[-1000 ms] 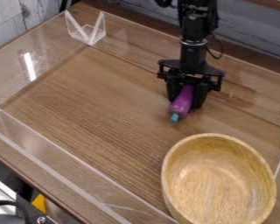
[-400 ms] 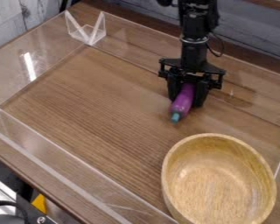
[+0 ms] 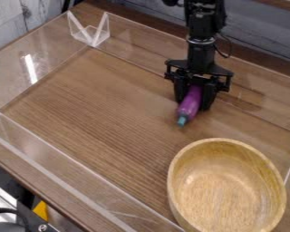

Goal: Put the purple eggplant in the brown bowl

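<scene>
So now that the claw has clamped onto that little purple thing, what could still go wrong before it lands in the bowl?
The claw is shut on the upper end of the purple eggplant, whose teal-capped end sticks out below, so the glossy toy could swivel or slip when lifted. The brown bowl has a thick rim; a low carry might bump the eggplant against it. The clear wall around the wooden table looks too far off to matter.
</scene>
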Controlling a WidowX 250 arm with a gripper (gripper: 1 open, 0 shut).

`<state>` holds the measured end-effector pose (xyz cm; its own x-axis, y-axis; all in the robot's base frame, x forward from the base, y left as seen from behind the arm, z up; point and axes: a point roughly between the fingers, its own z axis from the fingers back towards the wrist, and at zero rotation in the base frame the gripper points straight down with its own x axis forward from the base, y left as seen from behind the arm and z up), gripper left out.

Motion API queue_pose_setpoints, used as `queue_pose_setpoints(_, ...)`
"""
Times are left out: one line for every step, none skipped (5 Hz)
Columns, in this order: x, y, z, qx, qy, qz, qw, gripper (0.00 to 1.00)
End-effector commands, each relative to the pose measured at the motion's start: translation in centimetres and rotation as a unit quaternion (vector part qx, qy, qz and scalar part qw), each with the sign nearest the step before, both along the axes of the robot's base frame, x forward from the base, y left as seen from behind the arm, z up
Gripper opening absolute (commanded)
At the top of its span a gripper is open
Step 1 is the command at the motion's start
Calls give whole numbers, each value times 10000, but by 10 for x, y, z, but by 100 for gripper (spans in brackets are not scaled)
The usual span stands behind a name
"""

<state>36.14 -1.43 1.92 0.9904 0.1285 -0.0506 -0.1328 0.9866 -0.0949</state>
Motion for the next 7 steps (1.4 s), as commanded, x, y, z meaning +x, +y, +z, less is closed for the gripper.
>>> queue_pose_setpoints(29, 6, 13, 10, -689, -80, 9976, 0)
queue_pose_setpoints(21, 4, 31, -93, -743, -52, 9972, 0)
queue_pose_setpoints(12, 0, 49, -195, -793, -39, 9967, 0)
queue_pose_setpoints(1, -2, 69, -282, -856, -8, 9959, 0)
queue_pose_setpoints(-18, -6, 95, -414, -924, 15, 9949, 0)
queue_pose_setpoints(-48, -16, 107, -502, -829, -50, 9953, 0)
queue_pose_setpoints(-78, -31, 104, -530, -644, -221, 9963, 0)
